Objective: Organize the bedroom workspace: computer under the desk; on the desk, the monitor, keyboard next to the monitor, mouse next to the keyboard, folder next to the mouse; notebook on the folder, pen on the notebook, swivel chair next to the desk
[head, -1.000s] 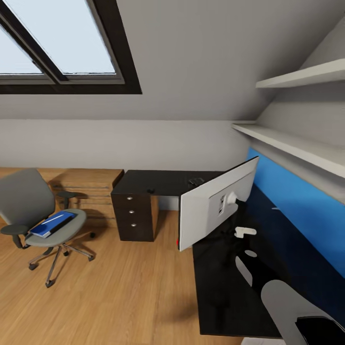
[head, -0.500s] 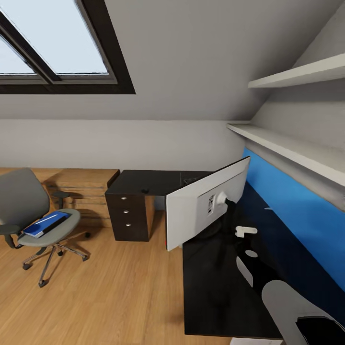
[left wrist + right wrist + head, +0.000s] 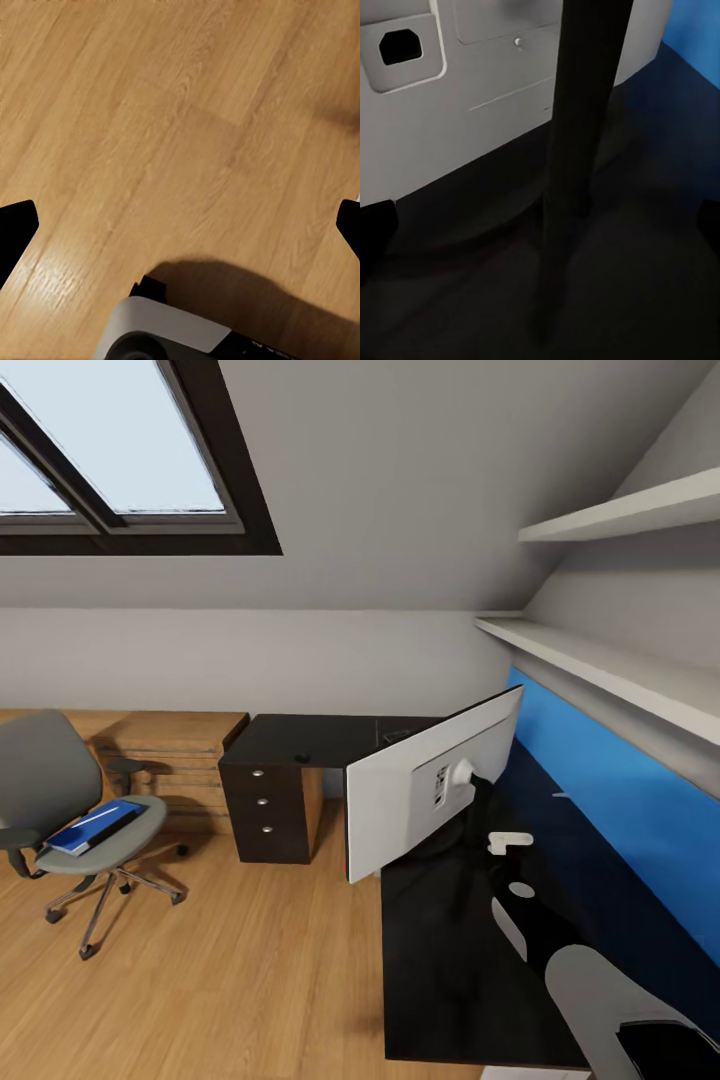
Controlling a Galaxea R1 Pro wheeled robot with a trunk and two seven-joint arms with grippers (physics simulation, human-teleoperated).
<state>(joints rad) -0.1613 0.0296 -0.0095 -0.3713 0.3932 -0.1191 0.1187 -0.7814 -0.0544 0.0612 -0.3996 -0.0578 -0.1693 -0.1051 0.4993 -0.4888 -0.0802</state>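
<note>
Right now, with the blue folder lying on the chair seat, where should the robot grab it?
Probably by the folder's long edge nearest the front of the swivel chair's seat, coming from the open floor side. It lies flat, so fingers need an overhanging edge; the backrest and armrests block the other sides.

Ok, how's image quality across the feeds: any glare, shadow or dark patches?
Head view: bright skylight, glossy desk reads nearly black. Left wrist view: soft sheen on the floor, dark shadow beside the robot's body. Right wrist view: dim, monitor back grey, stand dark.
</note>
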